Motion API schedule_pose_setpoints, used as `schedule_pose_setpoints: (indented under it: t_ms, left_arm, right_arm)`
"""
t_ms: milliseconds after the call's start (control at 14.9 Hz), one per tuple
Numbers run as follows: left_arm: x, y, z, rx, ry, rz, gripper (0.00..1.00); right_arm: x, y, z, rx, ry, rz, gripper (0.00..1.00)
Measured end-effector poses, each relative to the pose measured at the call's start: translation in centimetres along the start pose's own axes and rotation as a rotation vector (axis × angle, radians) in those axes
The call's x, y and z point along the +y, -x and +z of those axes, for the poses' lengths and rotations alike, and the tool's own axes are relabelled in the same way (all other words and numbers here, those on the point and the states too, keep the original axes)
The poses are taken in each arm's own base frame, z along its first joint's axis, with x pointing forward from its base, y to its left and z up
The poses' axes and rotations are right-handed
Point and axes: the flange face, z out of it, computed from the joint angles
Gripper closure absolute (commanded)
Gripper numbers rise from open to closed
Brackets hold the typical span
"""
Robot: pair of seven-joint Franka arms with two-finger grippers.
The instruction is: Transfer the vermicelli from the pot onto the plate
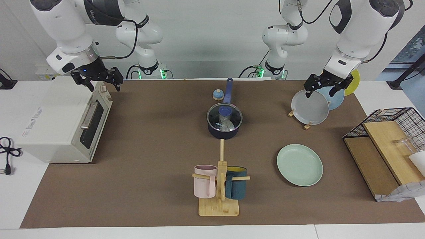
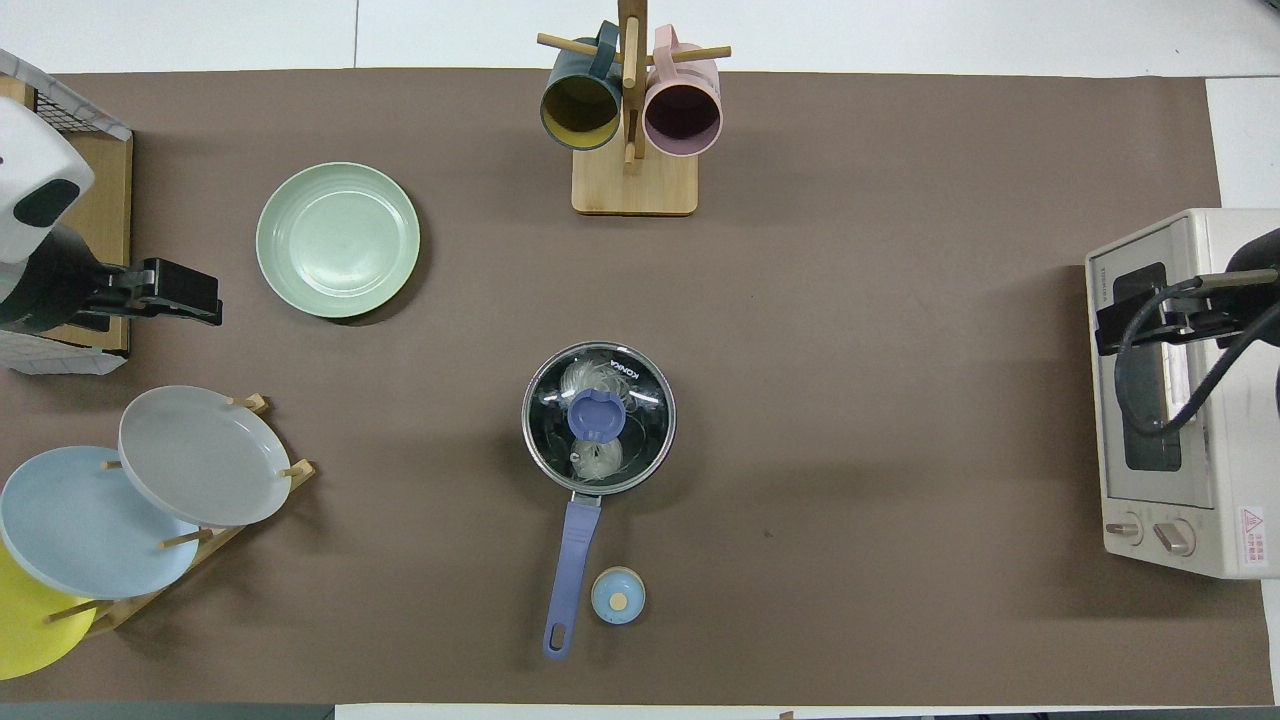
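Done: nothing; vermicelli [image 2: 597, 458] in lidded pot [image 1: 224, 127], mid-worktop.
Left: lift lid [image 2: 598, 416], move noodles to plate [image 1: 299, 165].
Left claw [image 1: 327, 87]: wide, empty, near wire basket.
Right claw [image 1: 98, 79]: wide, empty, over oven.

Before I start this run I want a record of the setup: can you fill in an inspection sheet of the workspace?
Surface: brown mat on a white table.
Job's things: pot mid-table under a glass lid, vermicelli inside; mint plate bare, toward the left arm's end.
Clutter: mug tree with pink and teal mugs; rack with grey plate, light blue and yellow plates; small blue round object beside the pot's handle; toaster oven; wire basket.
Grippers: left gripper near the wire basket, right gripper over the oven; both open, empty.
Cables: black cord beside the oven; arm cables at the bases.
Surroundings: white wall.
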Motion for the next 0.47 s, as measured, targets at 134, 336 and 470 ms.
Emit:
schedule_pose_setpoints:
  t_ms: [134, 336, 470]
  left_arm:
    - [0.0, 0.0, 0.0, 0.0, 0.0, 0.0, 0.0]
    - [0.0, 0.0, 0.0, 0.0, 0.0, 0.0, 0.0]
    - [0.0, 0.0, 0.0, 0.0, 0.0, 0.0, 0.0]
  right_arm:
    - [0.0, 0.0, -0.01, 0.0, 0.0, 0.0, 0.0]
    - [-0.16, 0.0, -0.02, 0.0, 0.0, -0.003, 0.0]
    - [-0.41, -0.01, -0.03, 0.0, 0.001, -0.007, 0.0]
